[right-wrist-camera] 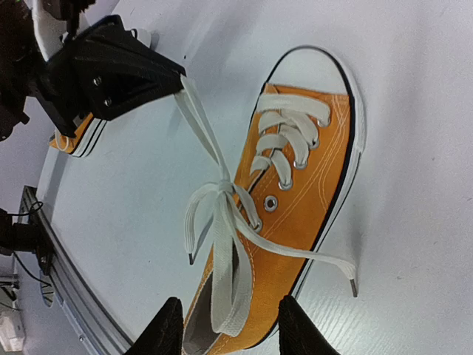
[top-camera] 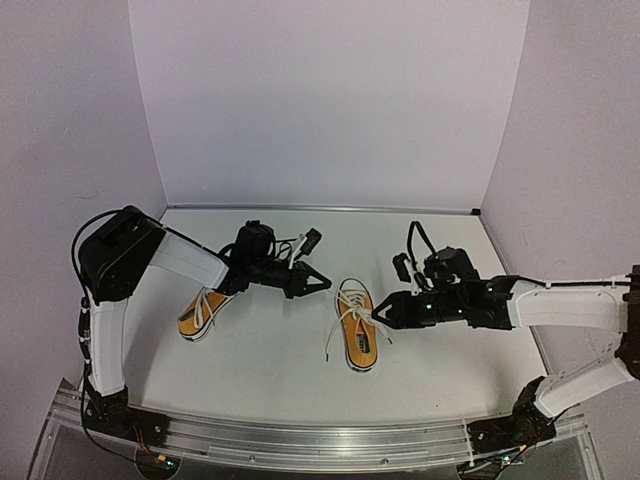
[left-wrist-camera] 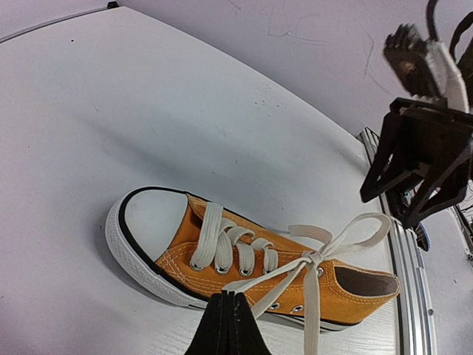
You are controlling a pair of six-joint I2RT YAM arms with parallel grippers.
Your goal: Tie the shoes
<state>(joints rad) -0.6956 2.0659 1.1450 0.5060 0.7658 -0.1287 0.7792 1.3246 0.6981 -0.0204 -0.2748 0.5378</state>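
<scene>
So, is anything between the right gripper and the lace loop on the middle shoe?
Nothing visible is. The right gripper stands open at the heel of the shoe, with the loop reaching between its fingers. The left gripper holds another strand away to the side.

From above, the left-hand shoe (top-camera: 198,318) lies with its far end hidden under my left arm (top-camera: 185,258). In the right wrist view only parts of it show behind the left gripper (right-wrist-camera: 179,80). The centre shoe (right-wrist-camera: 295,185) loses its heel to that view's bottom edge, between the right gripper (right-wrist-camera: 228,314) and its fingers (right-wrist-camera: 168,333), which are cut off there too. In the left wrist view one lace (left-wrist-camera: 310,325) runs off the bottom edge. The right gripper is clipped at the right edge, with a blurred fitting (left-wrist-camera: 410,63) above it. From above, I cannot tell whether the right fingertips touch anything: too small.
</scene>
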